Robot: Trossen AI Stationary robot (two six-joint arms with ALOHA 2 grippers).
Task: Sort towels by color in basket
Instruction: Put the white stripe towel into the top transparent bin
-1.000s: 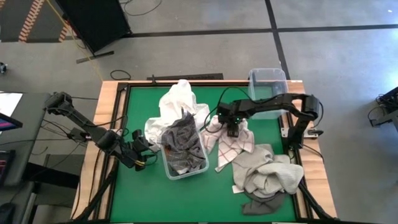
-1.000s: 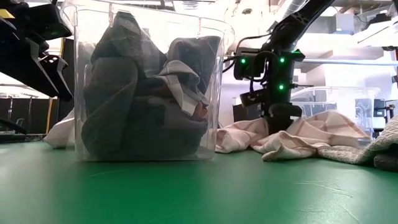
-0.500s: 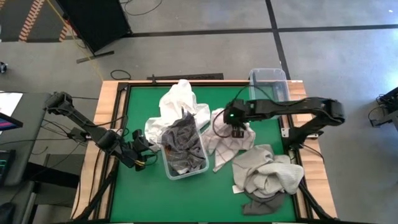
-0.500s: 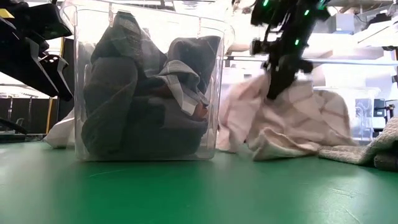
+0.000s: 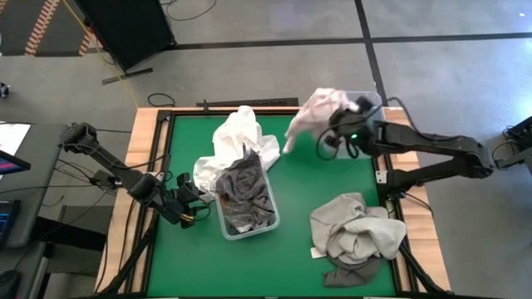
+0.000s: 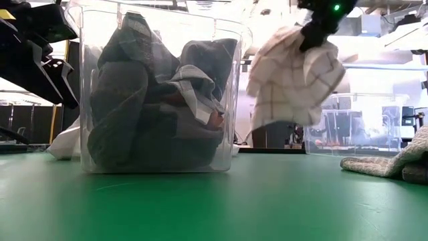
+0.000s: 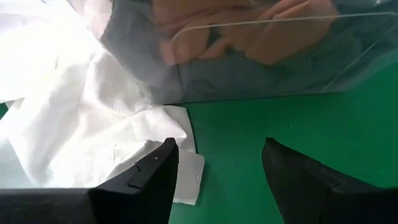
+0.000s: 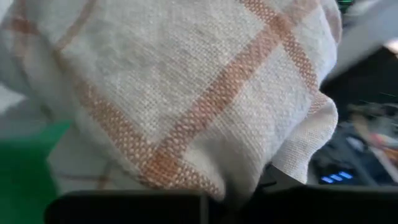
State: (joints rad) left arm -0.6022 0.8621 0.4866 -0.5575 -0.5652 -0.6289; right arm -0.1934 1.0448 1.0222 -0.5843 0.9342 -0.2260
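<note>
White red-checked cloth towel [image 6: 292, 80]: aloft, clear of the green table [image 5: 291, 241].
Right gripper [image 5: 347, 114] pinched on it beside the empty clear bin [image 5: 366, 104]; left gripper [image 5: 198, 204] jaws parted, empty, beside the clear towel-filled bin [image 5: 245, 199].

Grey concrete floor [image 5: 249, 66], perhaps taped; dark cabinet [image 5: 125, 29].

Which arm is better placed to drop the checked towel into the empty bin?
Right. The right gripper holds the checked towel aloft beside the empty clear bin; the left gripper waits by the full bin.
</note>
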